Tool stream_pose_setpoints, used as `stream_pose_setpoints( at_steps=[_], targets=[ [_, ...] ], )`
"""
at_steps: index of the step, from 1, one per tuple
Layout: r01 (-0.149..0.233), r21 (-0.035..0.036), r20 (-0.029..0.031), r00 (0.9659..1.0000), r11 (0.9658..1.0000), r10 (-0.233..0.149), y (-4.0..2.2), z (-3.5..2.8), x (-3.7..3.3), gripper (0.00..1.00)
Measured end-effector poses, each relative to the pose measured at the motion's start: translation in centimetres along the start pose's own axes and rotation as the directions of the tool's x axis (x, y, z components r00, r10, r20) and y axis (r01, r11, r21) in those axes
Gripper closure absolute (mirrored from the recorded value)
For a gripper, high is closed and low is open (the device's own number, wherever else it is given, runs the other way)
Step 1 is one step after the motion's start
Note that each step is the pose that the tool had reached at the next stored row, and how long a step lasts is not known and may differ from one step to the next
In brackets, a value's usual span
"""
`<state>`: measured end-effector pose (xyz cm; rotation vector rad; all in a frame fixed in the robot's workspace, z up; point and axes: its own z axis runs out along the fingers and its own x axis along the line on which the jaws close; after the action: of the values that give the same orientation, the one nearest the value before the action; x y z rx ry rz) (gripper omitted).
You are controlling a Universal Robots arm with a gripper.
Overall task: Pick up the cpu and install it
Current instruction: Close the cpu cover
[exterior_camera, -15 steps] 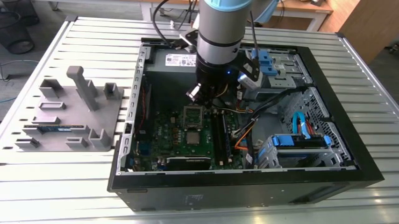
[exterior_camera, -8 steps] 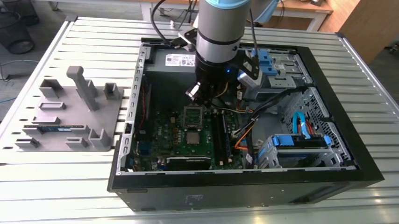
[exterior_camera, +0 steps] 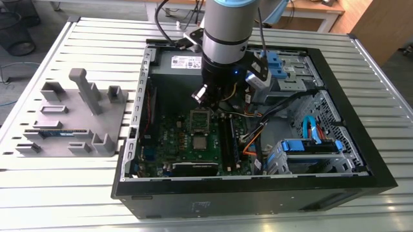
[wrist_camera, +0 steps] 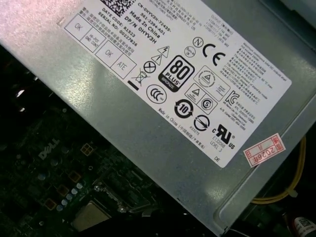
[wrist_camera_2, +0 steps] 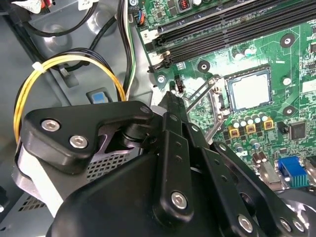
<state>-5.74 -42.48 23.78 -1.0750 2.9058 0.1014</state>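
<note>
Your cpu point(wrist_camera_2: 249, 90) already sits flat in its socket on the motherboard point(wrist_camera_2: 276, 44) with the retention frame point(exterior_camera: 199, 118) still raised, while your claw point(wrist_camera_2: 174, 98) hovers beside it, closed and empty.

The computer case point(exterior_camera: 361, 159) lies open on the table point(exterior_camera: 77, 193). The board point(exterior_camera: 193, 145) lies flat inside the case. The cpu point(exterior_camera: 200, 142) sits on the board. The power box point(exterior_camera: 184, 63) is in the case, near the board. The gripper point(exterior_camera: 205, 99) hangs above the board. The tray point(exterior_camera: 71, 123) sits outside the case, toward the exterior view's left.
</note>
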Motion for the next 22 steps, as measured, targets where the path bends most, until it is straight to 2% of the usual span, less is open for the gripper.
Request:
stream_pose_setpoints(
  at_steps=[22],
  targets=[
    [0.04,-0.0019,-0.0021,0.9992,0.9992,-0.04,0.06,-0.38,0.12,0.89]
  ],
)
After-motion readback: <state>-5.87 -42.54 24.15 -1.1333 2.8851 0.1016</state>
